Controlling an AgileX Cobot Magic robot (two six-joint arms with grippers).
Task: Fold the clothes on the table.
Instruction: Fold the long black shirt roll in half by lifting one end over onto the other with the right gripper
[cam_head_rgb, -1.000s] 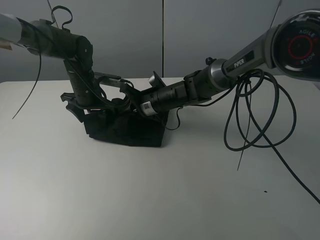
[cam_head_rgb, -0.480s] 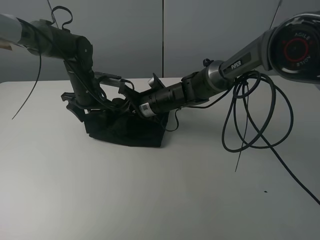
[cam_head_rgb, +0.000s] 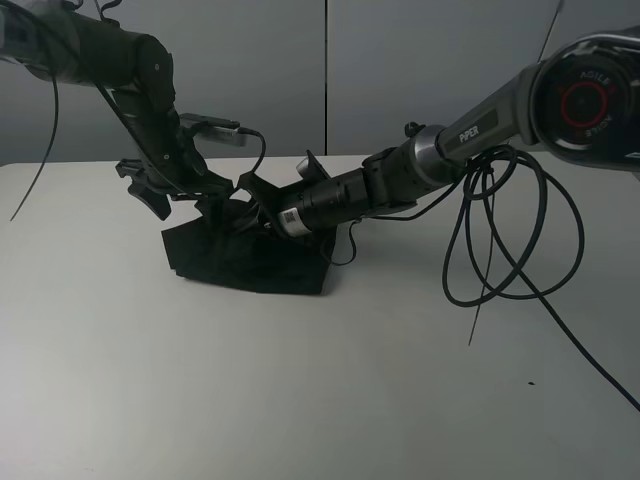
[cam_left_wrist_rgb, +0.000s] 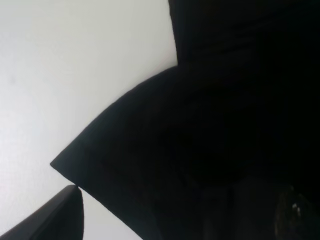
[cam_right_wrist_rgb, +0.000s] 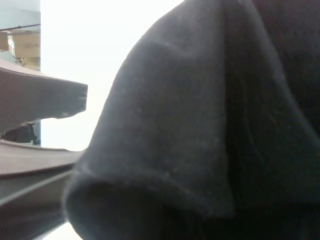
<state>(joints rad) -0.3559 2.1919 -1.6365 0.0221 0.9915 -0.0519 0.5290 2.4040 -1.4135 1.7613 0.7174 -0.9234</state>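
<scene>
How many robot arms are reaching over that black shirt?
2. The left arm hangs above the left end of the shirt; the right arm reaches in to its top edge.

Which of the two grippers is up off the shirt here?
The left gripper: it hangs open above the shirt's left end, whereas the right gripper is down among the raised folds.

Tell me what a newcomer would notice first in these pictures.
Two robot arms, the left arm and the right arm, meet over a crumpled black shirt lying toward the back left of the white table. Loops of black cable dangle from the right arm over the table's right side.
</scene>
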